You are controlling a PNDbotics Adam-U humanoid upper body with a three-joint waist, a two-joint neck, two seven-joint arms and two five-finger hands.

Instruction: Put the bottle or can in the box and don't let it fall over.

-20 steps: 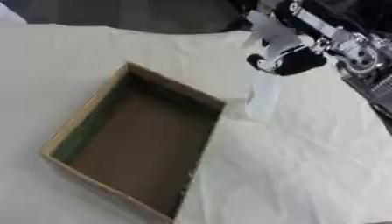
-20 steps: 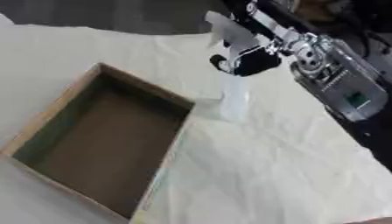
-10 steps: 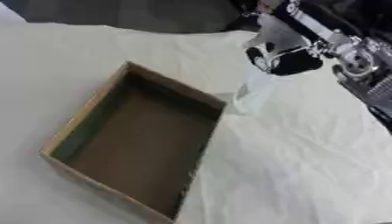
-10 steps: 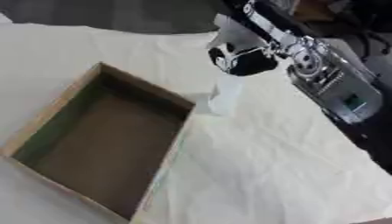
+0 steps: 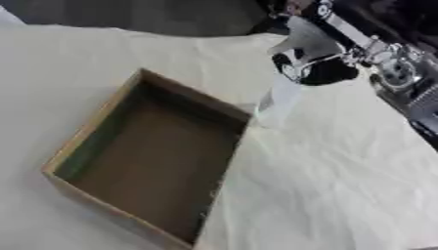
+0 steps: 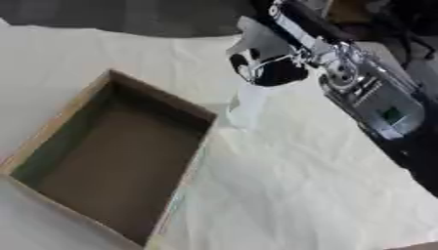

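A clear plastic bottle (image 5: 279, 101) hangs tilted from my right hand (image 5: 310, 59), which is curled round its top. The bottle's base hovers just beside the far right corner of the open cardboard box (image 5: 94, 139), over the cloth. The box is brown inside and holds nothing that I can see. My right arm (image 6: 363, 93) comes in from the upper right. My left hand shows in neither view.
A wrinkled cream cloth (image 5: 325, 185) covers the table, with open room to the right of the box. The table's dark far edge (image 5: 128, 14) runs along the top.
My right hand has carried the bottle slightly up and leftward, beside the box's far right corner. The box has stayed put.
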